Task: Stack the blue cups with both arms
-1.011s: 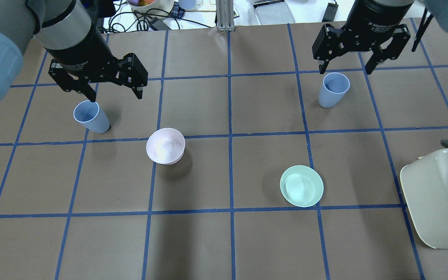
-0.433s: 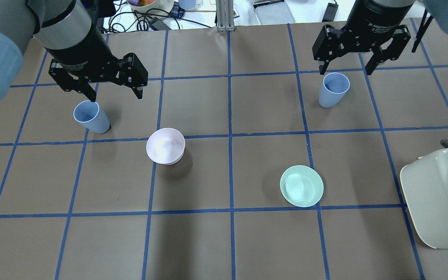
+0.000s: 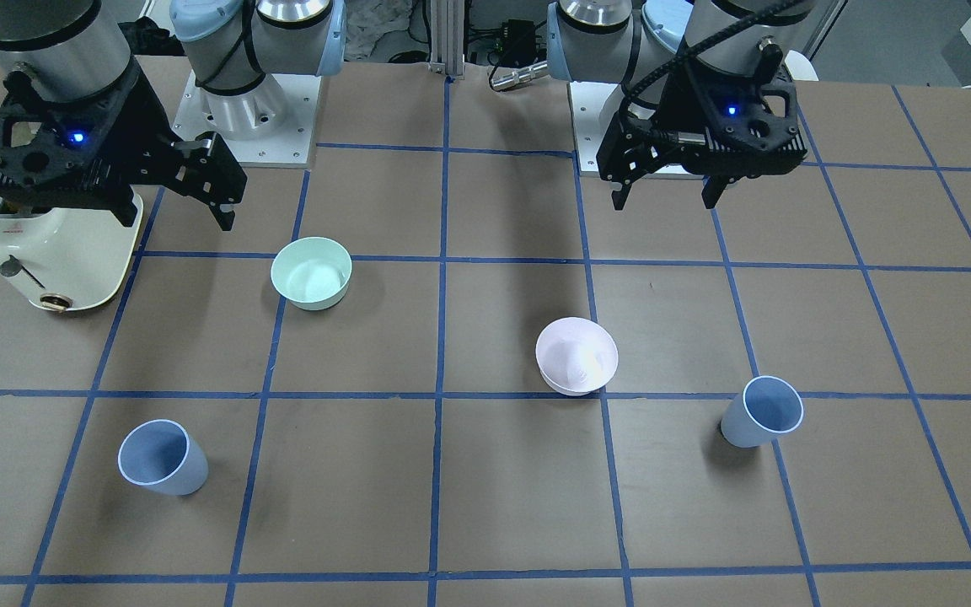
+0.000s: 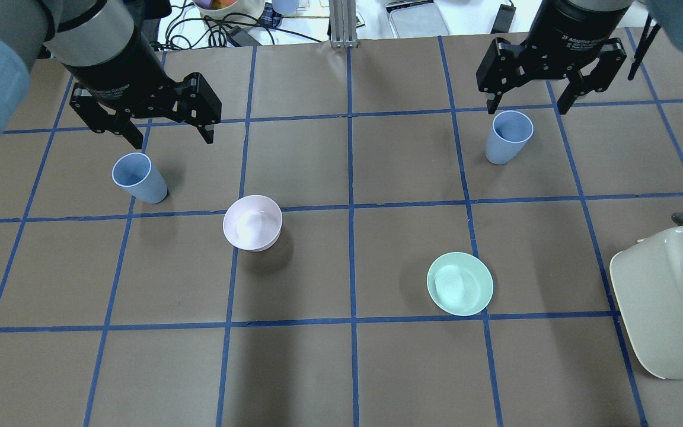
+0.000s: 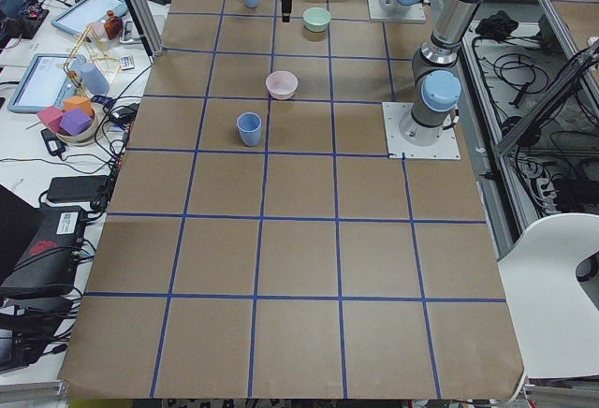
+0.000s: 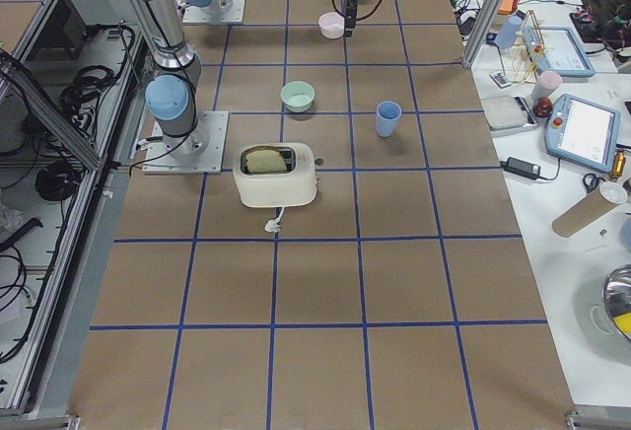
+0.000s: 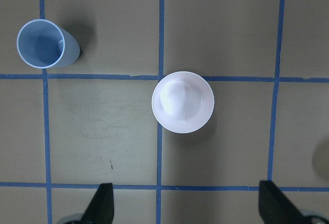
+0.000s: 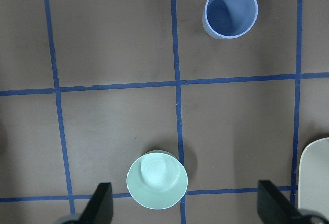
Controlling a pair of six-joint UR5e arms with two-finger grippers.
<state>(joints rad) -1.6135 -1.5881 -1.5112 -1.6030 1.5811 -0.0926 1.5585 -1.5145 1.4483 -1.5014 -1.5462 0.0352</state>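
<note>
**Front view:** both arms are raised off the table [image 3: 469, 506], holding nothing. Left gripper [image 3: 664, 201] has its fingers spread wide. Right gripper [image 3: 175, 216] is spread too, hanging in front of the toaster [image 3: 56, 253]. Left-side cup [image 3: 762, 413] stands upright on the robot's left half, far from the base. Right-side cup [image 3: 161, 458] stands upright on the right half, also far. The cups are well apart. Pink bowl [image 3: 576, 356] sits btw. them, nearer the left-side cup. Green bowl [image 3: 312, 271] is on the right half, closer to the base.

**Overhead:** left gripper gapes, w/ the left-side cup just beside one fingertip in the picture and no contact seen. Right gripper's fingers are spread, w/ the right-side cup's rim just below one fingertip in the picture. Can't tell the height gap here. Toaster is at the near right.

**Left side view:** left-side cup is nearest, then the pink bowl, green bowl and right-side cup at the far end. Grippers are too small to judge.

**Right side view:** toaster is nearest, w/ sth tan in its slot. Green bowl and right-side cup lie beyond it, pink bowl farther still.

**Left wrist:** fingertips [image 7: 103, 206] sit at the bottom corners, wide apart, nothing btw. them. Left-side cup is upper left, pink bowl mid-frame.

**Right wrist:** fingertips [image 8: 100, 203] are wide apart, nothing btw. them. Right-side cup is top right, green bowl low centre, toaster edge at right.
</note>
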